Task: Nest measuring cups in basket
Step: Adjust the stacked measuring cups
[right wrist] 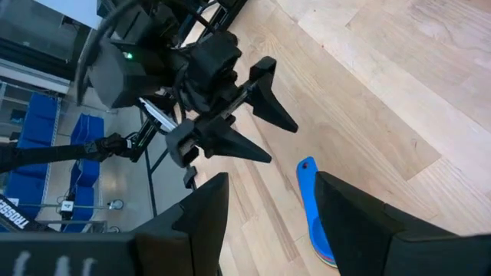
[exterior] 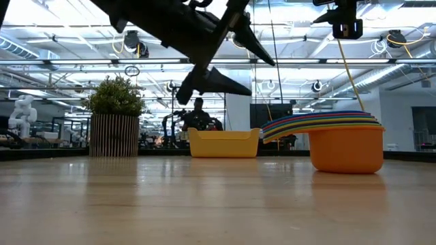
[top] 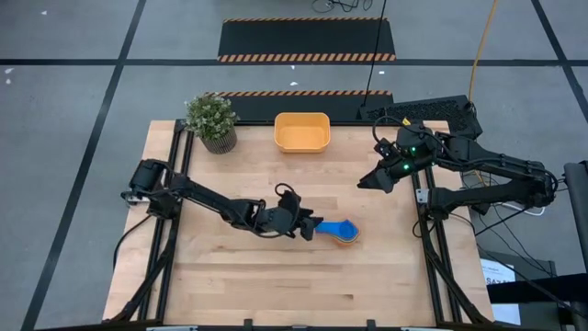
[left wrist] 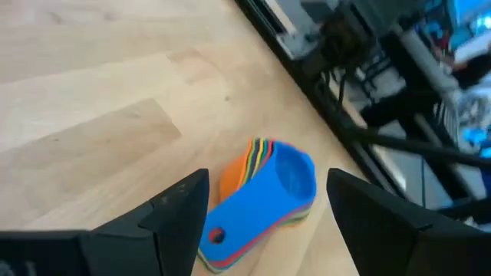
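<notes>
1. the measuring cups (top: 342, 232) stand nested in one stack on the wooden table (top: 230, 285), in front of the basket (top: 302, 131) and well apart from it, a little to its right in the high view.
2. in the low view the stack (exterior: 340, 139) shows an orange cup at the bottom and the coloured handles fanned out to one side; in the left wrist view a blue cup (left wrist: 272, 192) lies on top, and the edges of the other colours show under it.
3. the left gripper (top: 308, 227) is just beside the handle end of the stack, on the side away from the right arm.
4. its fingers (left wrist: 173, 211) are spread wide, one on each side of the blue handle in the left wrist view, and they hold nothing; if they touch the handle i cannot tell.
5. in the low view the same open fingers hang above the table, higher than the stack.
6. the right gripper (top: 378, 178) waits above the table to the right of the basket, well apart from the stack; its fingers (right wrist: 349, 211) are also spread and empty.
7. the basket stands at the far edge of the table with nothing in it, and a small potted plant (top: 212, 120) stands to its left.
</notes>
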Motion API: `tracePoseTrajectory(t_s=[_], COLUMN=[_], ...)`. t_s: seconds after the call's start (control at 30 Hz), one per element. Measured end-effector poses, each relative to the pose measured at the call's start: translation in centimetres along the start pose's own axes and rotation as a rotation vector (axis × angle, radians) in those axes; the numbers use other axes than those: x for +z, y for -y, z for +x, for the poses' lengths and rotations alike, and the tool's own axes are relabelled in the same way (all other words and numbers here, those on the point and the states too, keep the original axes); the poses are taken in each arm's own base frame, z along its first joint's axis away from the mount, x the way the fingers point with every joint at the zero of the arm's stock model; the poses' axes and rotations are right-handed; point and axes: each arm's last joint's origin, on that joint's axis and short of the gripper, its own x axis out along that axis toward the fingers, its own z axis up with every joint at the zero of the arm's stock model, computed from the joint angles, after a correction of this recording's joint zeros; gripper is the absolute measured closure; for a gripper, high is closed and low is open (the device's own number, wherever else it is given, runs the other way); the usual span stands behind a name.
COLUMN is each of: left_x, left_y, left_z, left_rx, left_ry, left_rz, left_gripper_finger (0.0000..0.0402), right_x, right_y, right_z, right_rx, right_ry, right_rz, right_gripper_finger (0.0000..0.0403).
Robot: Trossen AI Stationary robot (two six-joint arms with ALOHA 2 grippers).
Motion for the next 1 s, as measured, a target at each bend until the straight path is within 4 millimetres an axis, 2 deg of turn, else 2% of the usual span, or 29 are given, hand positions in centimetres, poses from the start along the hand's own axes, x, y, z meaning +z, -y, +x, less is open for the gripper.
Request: tracePoseTrajectory(t_s=[0.1,0.17,0.3,0.37,0.5,0.6,0.73,1.0], left_x=[-0.3,-0.7,-1.8,-2.2,-2.6,-2.6,-2.4,0.0], left_y=[-0.3,-0.6,-2.6,-3.5,-4.9,-6.0,-7.4,-8.4], left_z=[-0.1,-0.1,-0.4,-0.4,-0.3,-0.3,-0.2,0.7], left_rx=[0.012,0.045,0.234,0.272,0.162,0.111,0.165,0.136], left_ry=[-0.055,-0.111,-0.252,-0.288,-0.263,-0.192,-0.16,-0.096], left_rz=[0.013,-0.051,-0.404,-0.532,-0.745,-0.821,-0.797,-0.537], left_gripper_finger=[0.0135,0.0135,0.0135,0.0135,0.0135,0.0135,0.0135,0.0135], right_x=[0.0,0.0,0.0,0.0,0.0,0.0,0.0,0.0], right_y=[0.0,0.0,0.0,0.0,0.0,0.0,0.0,0.0], right_z=[0.0,0.0,0.0,0.0,0.1,0.1,0.1,0.1], right_rx=[0.0,0.0,0.0,0.0,-0.001,-0.003,-0.002,-0.002], right_ry=[0.0,0.0,0.0,0.0,-0.001,-0.003,-0.003,-0.003], right_rz=[0.0,0.006,0.008,0.014,0.014,0.012,0.01,0.006], right_gripper_finger=[0.0218,0.0218,0.0218,0.0218,0.0218,0.0218,0.0218,0.0218])
